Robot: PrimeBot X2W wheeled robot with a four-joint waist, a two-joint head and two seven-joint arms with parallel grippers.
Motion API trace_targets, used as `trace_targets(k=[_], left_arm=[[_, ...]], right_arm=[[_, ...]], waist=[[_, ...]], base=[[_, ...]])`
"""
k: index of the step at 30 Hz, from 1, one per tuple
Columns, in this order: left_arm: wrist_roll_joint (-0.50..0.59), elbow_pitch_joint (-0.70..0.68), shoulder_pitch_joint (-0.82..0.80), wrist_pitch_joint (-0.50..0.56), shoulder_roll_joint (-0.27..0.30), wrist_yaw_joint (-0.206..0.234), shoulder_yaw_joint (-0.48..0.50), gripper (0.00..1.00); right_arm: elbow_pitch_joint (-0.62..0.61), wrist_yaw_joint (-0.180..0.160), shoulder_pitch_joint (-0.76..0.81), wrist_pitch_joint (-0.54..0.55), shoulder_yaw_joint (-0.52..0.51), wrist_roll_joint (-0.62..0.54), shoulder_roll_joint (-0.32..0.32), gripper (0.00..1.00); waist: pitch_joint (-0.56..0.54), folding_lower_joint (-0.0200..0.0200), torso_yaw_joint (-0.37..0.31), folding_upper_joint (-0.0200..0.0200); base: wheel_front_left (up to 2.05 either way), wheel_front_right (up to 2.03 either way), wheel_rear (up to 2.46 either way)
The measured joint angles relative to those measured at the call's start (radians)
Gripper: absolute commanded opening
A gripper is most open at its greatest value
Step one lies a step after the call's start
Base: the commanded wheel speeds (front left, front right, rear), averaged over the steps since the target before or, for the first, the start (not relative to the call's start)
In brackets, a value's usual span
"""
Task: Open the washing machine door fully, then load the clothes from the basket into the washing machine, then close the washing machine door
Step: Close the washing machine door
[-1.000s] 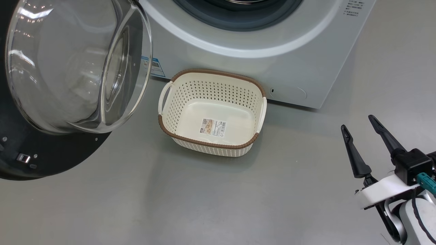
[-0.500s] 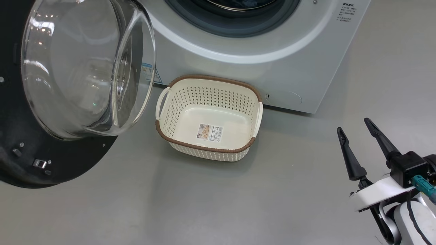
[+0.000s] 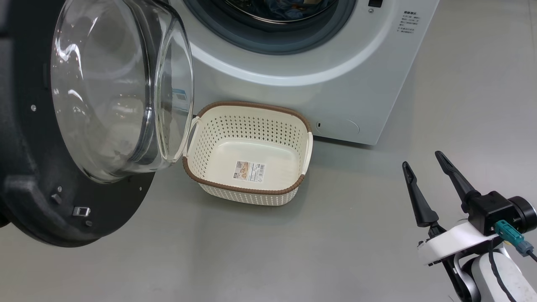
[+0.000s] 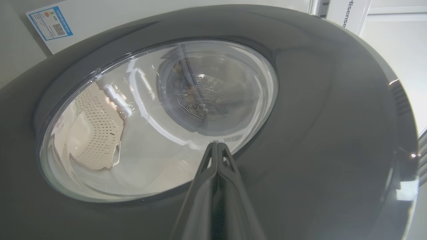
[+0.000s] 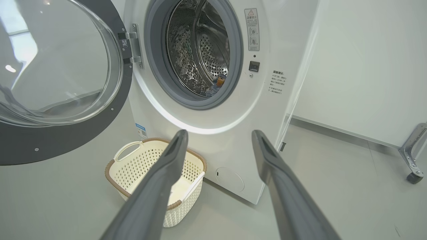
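Note:
The washing machine (image 3: 335, 84) stands at the top, its drum (image 5: 200, 50) open and bits of the clothes (image 3: 272, 6) lying inside. The clothes (image 5: 218, 81) also peek over the grey seal. The washing machine door (image 3: 25, 138) hangs open at the left, with its glass bowl (image 3: 113, 92) bulging over the basket's left handle. The basket (image 3: 247, 195) sits on the floor in front of the machine, only a label on its bottom. My left gripper (image 4: 216, 145) is shut on nothing, tips at the door's outer face by the glass edge. My right gripper (image 3: 421, 159) is open at lower right.
Grey floor (image 3: 293, 260) spreads around the basket and towards my right arm. A white wall panel (image 5: 360, 66) stands right of the machine, with a caster leg (image 5: 413, 160) at its foot. The door's metal hinge (image 5: 133, 46) joins it to the machine's front.
The head camera has moved, showing more of the drum and the door. The door's glass now overlaps the basket's left handle. My right gripper stays open.

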Motion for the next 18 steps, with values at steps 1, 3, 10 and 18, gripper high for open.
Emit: trace_targets(k=[1, 3, 10, 18], left_arm=[[-0.002, -0.01, 0.002, 0.006, -0.007, 0.0, -0.002, 0.0], [-0.012, -0.032, 0.004, 0.011, -0.025, 0.0, -0.006, 0.0], [-0.022, -0.11, 0.033, 0.018, -0.067, 0.002, -0.031, 0.0], [-0.014, -0.193, 0.046, 0.0, -0.117, 0.031, -0.051, 0.0]], right_arm=[[0.0, 0.0, 0.001, 0.0, 0.0, 0.0, 0.004, 1.0], [0.0, 0.0, 0.001, 0.0, 0.001, 0.001, 0.008, 1.0], [0.001, 0.0, 0.004, 0.0, 0.001, 0.001, 0.032, 1.0], [0.001, 0.0, 0.018, 0.0, -0.005, 0.001, 0.04, 1.0]], waist=[[-0.002, 0.0, -0.003, 0.0], [-0.006, 0.0, -0.009, 0.0], [-0.02, 0.0, -0.041, 0.0], [-0.026, 0.0, -0.078, 0.0]], base=[[0.0, 0.0, 0.0], [0.0, 0.0, 0.0], [0.0, 0.0, 0.0], [0.0, 0.0, 0.0]])
